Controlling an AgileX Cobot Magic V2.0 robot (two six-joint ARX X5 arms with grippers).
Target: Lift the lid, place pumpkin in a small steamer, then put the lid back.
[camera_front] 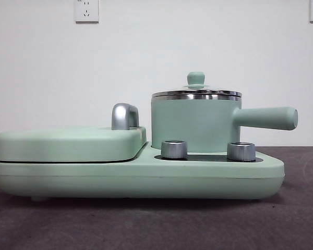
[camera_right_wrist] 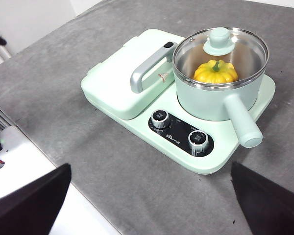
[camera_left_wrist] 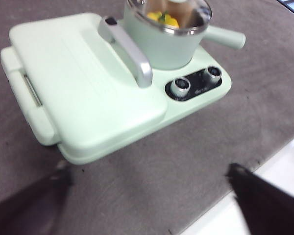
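Mint green covered nearly everything on the grey table (camera_front: 156, 224): at the left of the front view lay the large flat cover (camera_front: 68, 143) with its chrome handle (camera_front: 124, 115), which ran front to back along the cover's right edge beside the pot. To its right the small steamer (camera_front: 190, 125) stood upright on the griddle unit (camera_front: 146, 179), behind two steel knobs (camera_front: 174, 149) set in a black panel. The steamer's long straight side handle (camera_front: 266, 117) lay level, its long axis pointing to 3 o'clock in the front view; in the right wrist view it pointed toward about 5 o'clock. The lid (camera_right_wrist: 220, 49) sat flat and closed on the steamer's steel rim, green knob up. Through the glass the pumpkin (camera_right_wrist: 215, 71) rested inside the pot, upright, green stem up; the left wrist view showed only a patch of its yellow under the lid. The left gripper (camera_left_wrist: 147, 196) hung over the table's near edge, well apart from the unit, jaws spread wide and holding nothing. The right gripper (camera_right_wrist: 149, 196) hovered likewise at the near edge, looking down on the knobs and the pot, jaws spread wide, touching nothing. Neither arm showed in the front view.
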